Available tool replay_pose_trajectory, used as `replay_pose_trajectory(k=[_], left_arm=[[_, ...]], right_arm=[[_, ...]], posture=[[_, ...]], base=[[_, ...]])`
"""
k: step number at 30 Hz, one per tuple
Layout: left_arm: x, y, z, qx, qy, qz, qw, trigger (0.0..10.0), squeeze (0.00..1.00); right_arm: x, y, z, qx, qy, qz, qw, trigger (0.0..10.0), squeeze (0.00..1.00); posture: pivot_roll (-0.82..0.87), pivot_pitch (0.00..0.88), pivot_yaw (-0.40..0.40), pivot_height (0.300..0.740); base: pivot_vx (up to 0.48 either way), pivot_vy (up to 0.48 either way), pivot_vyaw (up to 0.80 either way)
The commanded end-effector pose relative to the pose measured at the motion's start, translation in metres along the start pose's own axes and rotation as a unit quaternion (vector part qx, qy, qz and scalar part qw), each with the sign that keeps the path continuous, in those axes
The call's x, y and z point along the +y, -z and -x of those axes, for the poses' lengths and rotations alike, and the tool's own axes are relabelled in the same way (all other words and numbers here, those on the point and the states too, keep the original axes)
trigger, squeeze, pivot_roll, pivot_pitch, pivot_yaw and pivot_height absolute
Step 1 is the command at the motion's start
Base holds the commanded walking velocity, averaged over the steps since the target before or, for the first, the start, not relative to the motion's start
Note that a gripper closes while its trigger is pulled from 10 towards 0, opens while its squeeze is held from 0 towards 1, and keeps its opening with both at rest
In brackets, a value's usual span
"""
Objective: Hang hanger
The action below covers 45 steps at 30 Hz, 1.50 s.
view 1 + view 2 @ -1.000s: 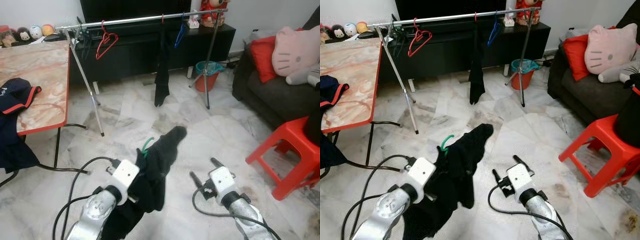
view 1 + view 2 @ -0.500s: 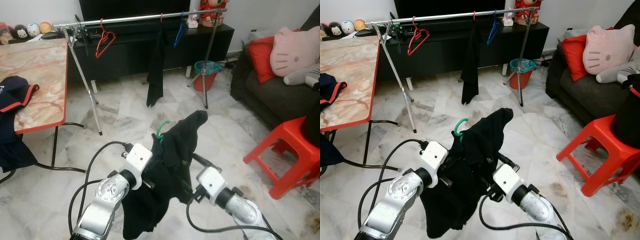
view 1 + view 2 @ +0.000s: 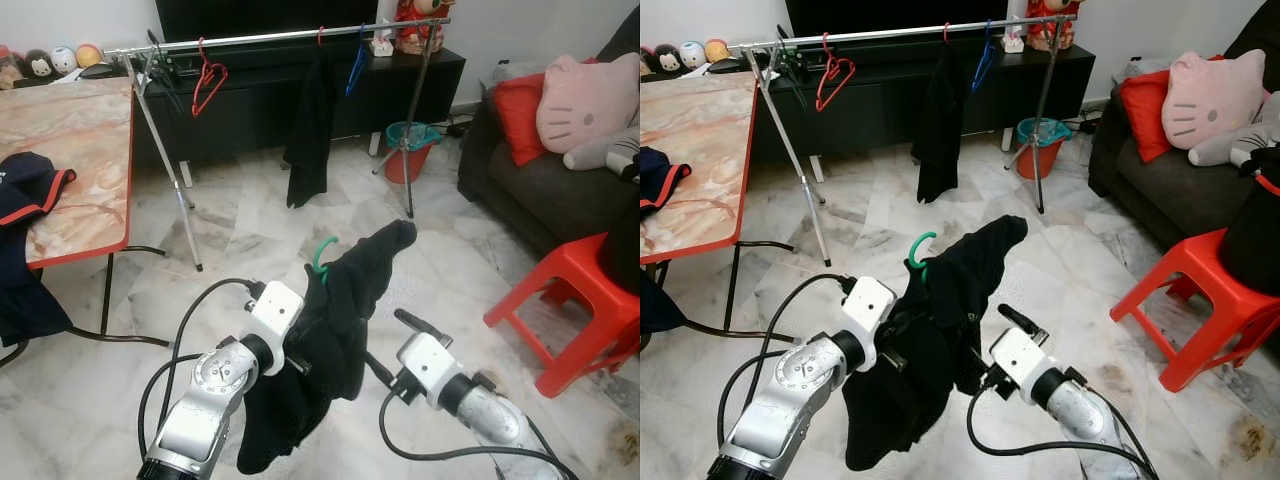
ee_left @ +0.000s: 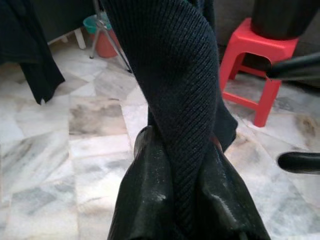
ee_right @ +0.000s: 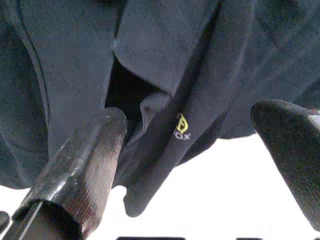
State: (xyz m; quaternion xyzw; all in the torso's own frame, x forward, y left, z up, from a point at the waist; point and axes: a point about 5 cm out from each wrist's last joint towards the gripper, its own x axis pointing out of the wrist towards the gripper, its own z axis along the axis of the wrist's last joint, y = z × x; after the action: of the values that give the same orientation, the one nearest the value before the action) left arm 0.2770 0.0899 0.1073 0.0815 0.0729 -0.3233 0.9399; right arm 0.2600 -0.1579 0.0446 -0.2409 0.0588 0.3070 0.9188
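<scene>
Black ribbed-knit garment with a small yellow logo, on a green hanger hook; below the silver clothes rail the floor is white marble veined in grey. On that rail hang a red hanger, a blue hanger and another black garment. Left of the rail a pink-marbled table edged in red; right of it a red stool and a pink cat-face cushion with a yellow nose.
</scene>
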Motion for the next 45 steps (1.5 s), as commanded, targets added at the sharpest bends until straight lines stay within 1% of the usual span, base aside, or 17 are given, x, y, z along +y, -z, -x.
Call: replay_pose_trajectory(k=[1,4,6,9,14,19,26,31,33,34,36,42,43,45], left_arm=[[-0.005,-0.015,0.000,-0.029,0.021,0.001,0.999,10.0,0.00],[-0.008,-0.015,0.001,-0.027,0.034,0.005,0.999,10.0,0.00],[-0.009,-0.015,0.001,-0.027,0.037,0.007,0.999,10.0,0.00],[-0.012,-0.018,0.001,-0.031,0.049,0.015,0.998,10.0,0.00],[-0.017,-0.022,0.001,-0.034,0.076,0.023,0.996,10.0,0.00],[-0.018,-0.020,0.003,-0.028,0.082,0.024,0.996,10.0,0.00],[-0.018,-0.018,0.005,-0.016,0.094,0.026,0.995,10.0,0.00],[-0.019,-0.017,0.005,-0.013,0.097,0.027,0.995,10.0,0.00],[-0.019,-0.017,0.005,-0.012,0.098,0.028,0.995,10.0,0.00],[-0.020,-0.016,0.006,-0.011,0.099,0.030,0.995,10.0,0.00],[-0.020,-0.016,0.006,-0.009,0.099,0.031,0.995,10.0,0.00],[-0.019,-0.015,0.006,-0.007,0.099,0.029,0.995,10.0,0.00],[-0.019,-0.015,0.006,-0.009,0.098,0.027,0.995,10.0,0.00],[-0.019,-0.015,0.006,-0.009,0.097,0.027,0.995,10.0,0.00]], right_arm=[[0.004,-0.010,-0.004,-0.022,-0.016,-0.003,1.000,10.0,0.00],[0.005,-0.018,-0.010,-0.038,-0.027,0.000,0.999,10.0,0.00],[0.005,-0.019,-0.011,-0.038,-0.028,0.001,0.999,10.0,0.00],[0.005,-0.020,-0.014,-0.035,-0.032,0.013,0.999,10.0,0.00],[0.000,-0.024,-0.020,-0.036,-0.010,0.021,0.999,10.0,0.00],[-0.001,-0.024,-0.022,-0.029,-0.001,0.028,0.999,10.0,0.00],[-0.005,-0.014,-0.022,0.012,0.024,0.051,0.998,10.0,0.00],[-0.008,-0.011,-0.022,0.025,0.037,0.053,0.998,10.0,0.00],[-0.011,-0.008,-0.022,0.043,0.048,0.062,0.996,10.0,0.00],[-0.013,-0.005,-0.022,0.057,0.065,0.062,0.994,10.0,0.00],[-0.014,-0.004,-0.022,0.063,0.072,0.064,0.993,10.0,0.00],[-0.013,-0.004,-0.023,0.054,0.073,0.052,0.995,10.0,0.00],[-0.012,-0.007,-0.024,0.043,0.076,0.045,0.995,10.0,0.00],[-0.012,-0.008,-0.024,0.039,0.075,0.046,0.995,10.0,0.00]], posture=[[0.04,0.000,-0.057,0.740],[0.04,0.000,-0.059,0.740],[0.04,0.000,-0.059,0.740],[0.05,0.000,-0.060,0.740],[0.05,0.000,-0.058,0.740],[0.05,0.000,-0.056,0.740],[0.05,0.000,-0.055,0.740],[0.05,0.000,-0.053,0.740],[0.05,0.000,-0.053,0.740],[0.05,0.000,-0.053,0.740],[0.05,0.000,-0.053,0.740],[0.05,0.000,-0.052,0.740],[0.05,0.000,-0.052,0.740],[0.05,0.000,-0.052,0.740]], base=[[0.000,0.000,0.00],[0.000,0.000,0.00],[0.000,0.000,0.00],[0.000,0.000,0.00],[0.000,0.000,0.00],[0.000,0.000,0.00],[0.000,0.000,0.00],[0.000,0.000,0.00],[0.000,0.000,0.00],[0.000,0.000,0.00],[0.000,0.000,0.00],[0.000,0.000,0.00],[0.000,0.000,0.00],[0.000,0.000,0.00]])
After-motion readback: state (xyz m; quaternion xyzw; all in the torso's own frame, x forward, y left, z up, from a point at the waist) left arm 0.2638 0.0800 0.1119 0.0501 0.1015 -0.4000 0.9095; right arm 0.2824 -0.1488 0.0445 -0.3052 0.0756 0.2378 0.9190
